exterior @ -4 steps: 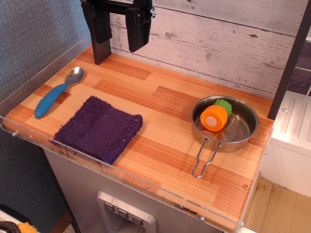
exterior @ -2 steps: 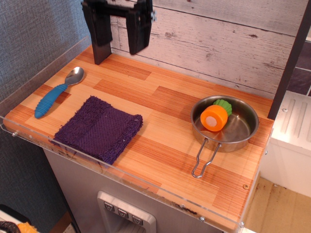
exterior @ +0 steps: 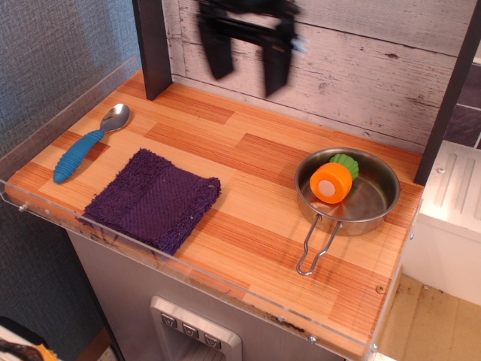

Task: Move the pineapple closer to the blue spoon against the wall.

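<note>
On the wooden bench (exterior: 248, 226), the blue spoon (exterior: 84, 145) lies far left beside a purple cloth (exterior: 154, 197), the empty, open hand (exterior: 246, 64) has swung rightward along the wall (exterior: 361, 83), heading toward the pineapple (exterior: 333, 179), untouched in the steel pan (exterior: 379, 203).

The gripper (exterior: 246, 64) is motion-blurred and cut off by the top edge; the pineapple (exterior: 331, 181) hides part of its own leaves.

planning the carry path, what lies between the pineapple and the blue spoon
In the one view, the pineapple sits in a steel pan, so the pan's rim comes first. Then bare wood, with the purple cloth just below the straight line to the spoon.
</note>
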